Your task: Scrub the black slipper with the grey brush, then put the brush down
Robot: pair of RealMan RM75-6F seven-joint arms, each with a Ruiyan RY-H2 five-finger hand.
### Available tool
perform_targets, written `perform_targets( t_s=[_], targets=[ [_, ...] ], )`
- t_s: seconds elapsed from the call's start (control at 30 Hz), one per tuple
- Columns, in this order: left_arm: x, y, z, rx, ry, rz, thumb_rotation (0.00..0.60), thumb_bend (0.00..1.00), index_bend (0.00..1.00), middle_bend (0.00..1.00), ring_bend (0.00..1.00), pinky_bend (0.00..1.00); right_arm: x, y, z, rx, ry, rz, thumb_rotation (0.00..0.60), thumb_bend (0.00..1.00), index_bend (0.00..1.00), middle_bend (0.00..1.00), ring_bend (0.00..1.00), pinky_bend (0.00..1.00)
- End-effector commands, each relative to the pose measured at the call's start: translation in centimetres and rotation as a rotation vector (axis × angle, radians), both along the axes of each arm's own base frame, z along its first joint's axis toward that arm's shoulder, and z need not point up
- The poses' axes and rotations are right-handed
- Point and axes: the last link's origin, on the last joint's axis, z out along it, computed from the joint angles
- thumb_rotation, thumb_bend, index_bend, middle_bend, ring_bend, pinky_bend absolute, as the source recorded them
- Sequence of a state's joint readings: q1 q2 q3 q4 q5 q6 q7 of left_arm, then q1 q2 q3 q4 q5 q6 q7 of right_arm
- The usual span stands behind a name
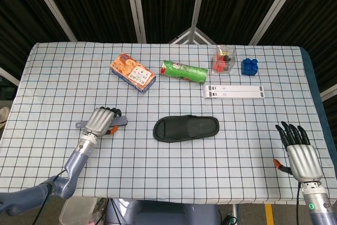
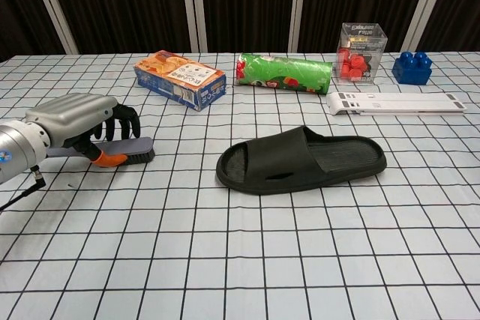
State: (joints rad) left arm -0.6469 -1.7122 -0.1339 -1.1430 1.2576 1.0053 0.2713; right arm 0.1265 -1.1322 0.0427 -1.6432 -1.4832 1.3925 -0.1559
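The black slipper [image 1: 186, 128] [image 2: 304, 159] lies flat at the middle of the checked table, toe opening to the left. Left of it, the grey brush [image 1: 121, 121] [image 2: 136, 148] lies low on the cloth, bristles down. My left hand [image 1: 101, 120] [image 2: 75, 118] is wrapped over its handle, fingers curled across the top and the orange-tipped thumb at the near side. The middle of the brush is hidden under the hand. My right hand [image 1: 300, 151] hovers above the table's near right corner, fingers spread and holding nothing; the chest view does not show it.
Along the far side stand an orange snack box [image 1: 132, 72], a green packet [image 1: 184, 71], a clear box of red pieces [image 1: 223, 61] and a blue block [image 1: 249, 66]. A white strip [image 1: 234, 91] lies behind the slipper to the right.
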Motion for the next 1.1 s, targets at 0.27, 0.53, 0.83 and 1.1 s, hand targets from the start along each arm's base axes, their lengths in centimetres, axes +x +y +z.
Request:
perform_targets(
  t_s=[0.27, 0.53, 0.83, 1.1],
  targets=[
    [0.8, 0.2, 0.0, 0.003, -0.051, -0.019, 0.600, 0.77, 0.52, 0.62, 0.53, 0.51, 0.2, 0.0, -0.2, -0.002, 0.004, 0.014, 0.600, 0.26, 0.00, 0.00, 0.00, 0.00],
    [4.3, 1.4, 1.4, -0.064, -0.156, -0.039, 0.600, 0.77, 0.53, 0.62, 0.53, 0.51, 1.3, -0.1, -1.9, 0.032, 0.023, 0.095, 0.600, 0.30, 0.00, 0.00, 0.00, 0.00],
    [7.4, 2.6, 2.6, -0.115, -0.238, -0.029, 0.600, 0.77, 0.52, 0.62, 0.53, 0.51, 4.8, -2.1, -7.4, 0.225, 0.077, 0.264, 0.600, 0.43, 0.00, 0.02, 0.00, 0.00],
    [10.2, 2.9, 2.2, -0.160, -0.263, -0.041, 0.600, 0.77, 0.53, 0.62, 0.53, 0.51, 7.6, -3.0, -11.9, 0.359, 0.036, 0.420, 0.600, 0.68, 0.00, 0.08, 0.04, 0.07]
  ],
)
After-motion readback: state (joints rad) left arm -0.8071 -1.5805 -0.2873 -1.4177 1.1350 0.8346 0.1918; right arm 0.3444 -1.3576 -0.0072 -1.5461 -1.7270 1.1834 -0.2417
